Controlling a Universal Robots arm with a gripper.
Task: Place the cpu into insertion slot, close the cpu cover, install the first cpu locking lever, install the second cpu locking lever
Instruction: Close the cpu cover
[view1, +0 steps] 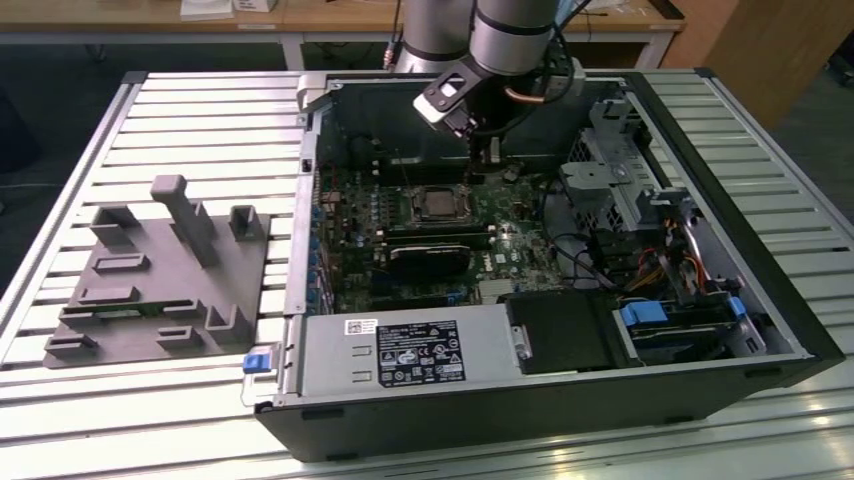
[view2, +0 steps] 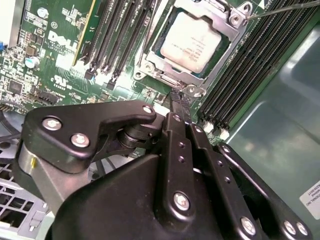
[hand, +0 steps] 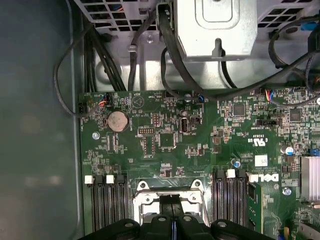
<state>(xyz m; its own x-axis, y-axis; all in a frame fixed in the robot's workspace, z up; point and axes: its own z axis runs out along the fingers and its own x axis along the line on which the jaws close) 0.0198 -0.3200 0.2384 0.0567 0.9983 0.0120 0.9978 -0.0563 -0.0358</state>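
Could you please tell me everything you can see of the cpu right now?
The cpu is a flat square chip with a pale silver-grey metal top bearing faint print. It lies flat in its socket on the green board, with the silver metal frame lying over its edges, between rows of black memory slots. The claw hangs close beside the socket, not touching the chip.

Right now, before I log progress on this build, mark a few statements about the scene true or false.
1. The cpu sits in the slot. True.
2. The cover stands raised. False: it lies flat, framing the cpu.
3. The gripper holds the cpu. False: it is shut at the slot's edge, apart from the cpu.
4. A grey fixture lies outside the case, on the exterior view's left. True.
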